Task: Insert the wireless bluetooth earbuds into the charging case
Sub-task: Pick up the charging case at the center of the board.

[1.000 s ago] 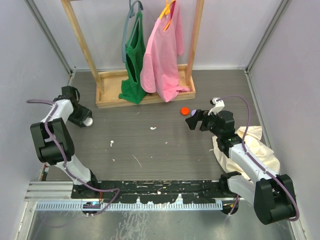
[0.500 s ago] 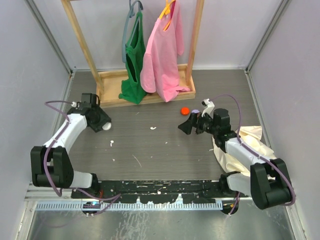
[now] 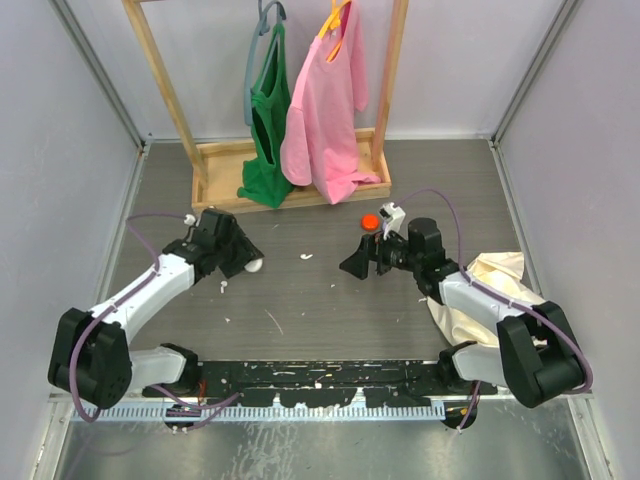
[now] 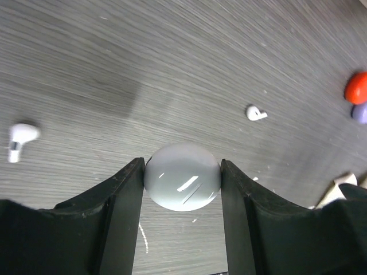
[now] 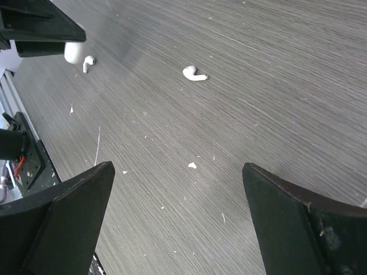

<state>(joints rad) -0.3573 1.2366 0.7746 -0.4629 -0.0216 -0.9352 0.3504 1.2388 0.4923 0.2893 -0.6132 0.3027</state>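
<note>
My left gripper is shut on the charging case, a smooth white rounded shell held between both fingers just above the table. One earbud, tiny and pale, lies at mid-table between the grippers; it also shows in the left wrist view and the right wrist view. The second earbud lies near the left gripper, and also shows at the left of the left wrist view and far off in the right wrist view. My right gripper is wide open and empty, right of the first earbud.
A red cap and a lavender cap lie behind the right gripper. A wooden rack with green and pink garments stands at the back. A cream cloth lies under the right arm. White specks and streaks dot the table.
My left arm has swung right and nearer the middle, carrying the case. My right gripper has moved left toward the middle, still open.
</note>
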